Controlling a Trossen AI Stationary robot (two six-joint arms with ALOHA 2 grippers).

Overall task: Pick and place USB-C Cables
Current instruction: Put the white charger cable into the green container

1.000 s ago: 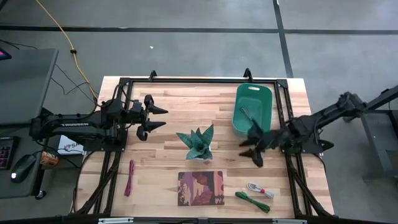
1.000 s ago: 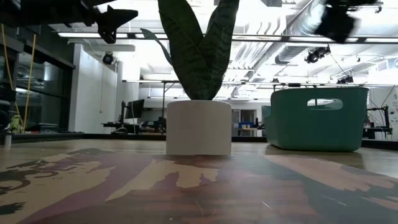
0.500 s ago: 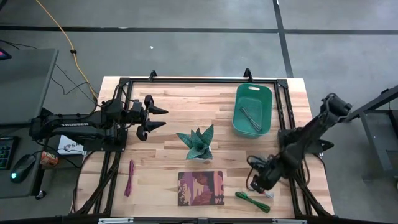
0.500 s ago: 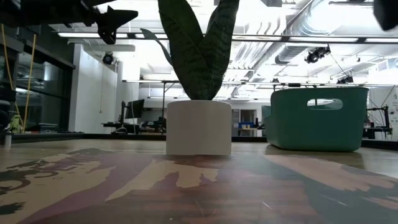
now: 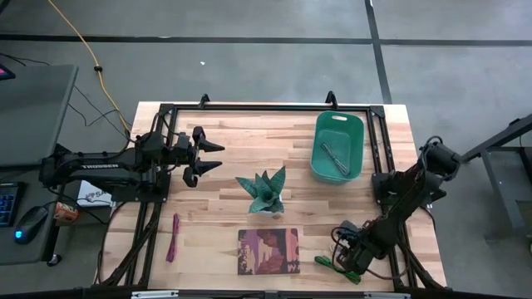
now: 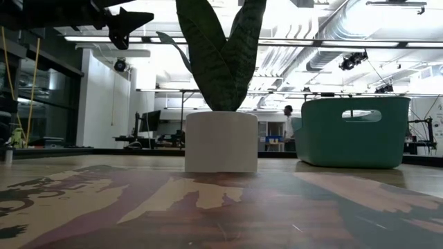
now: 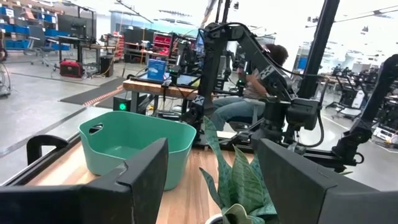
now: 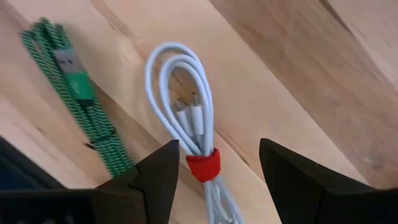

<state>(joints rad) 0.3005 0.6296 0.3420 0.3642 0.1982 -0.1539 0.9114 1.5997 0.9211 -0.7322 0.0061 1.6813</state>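
My right gripper (image 5: 345, 252) hangs open low over the table's near right corner. In the right wrist view its fingers (image 8: 155, 177) stand on either side of the white cable's (image 8: 185, 112) red tie (image 8: 202, 165) without touching it. The green cable (image 8: 79, 102) lies flat on the wood just beside it (image 5: 326, 263). The dark red cable (image 5: 173, 237) lies near the table's left edge. The grey-silver cable (image 5: 336, 157) sits inside the teal bin (image 5: 319, 137). My left gripper (image 5: 209, 157) waits open above the table's left side.
A potted snake plant (image 5: 262, 193) stands mid-table, with the reddish-brown book (image 5: 268, 251) lying just left of my right gripper. The black frame rails (image 5: 384, 178) run along the table's edges. In the low view a person (image 6: 287, 123) stands far off in the room.
My right gripper has swung from beside the teal bin toward the table's near edge and come down, ending over the white cable with its fingers apart. The cables have not moved, and my left arm has kept still.
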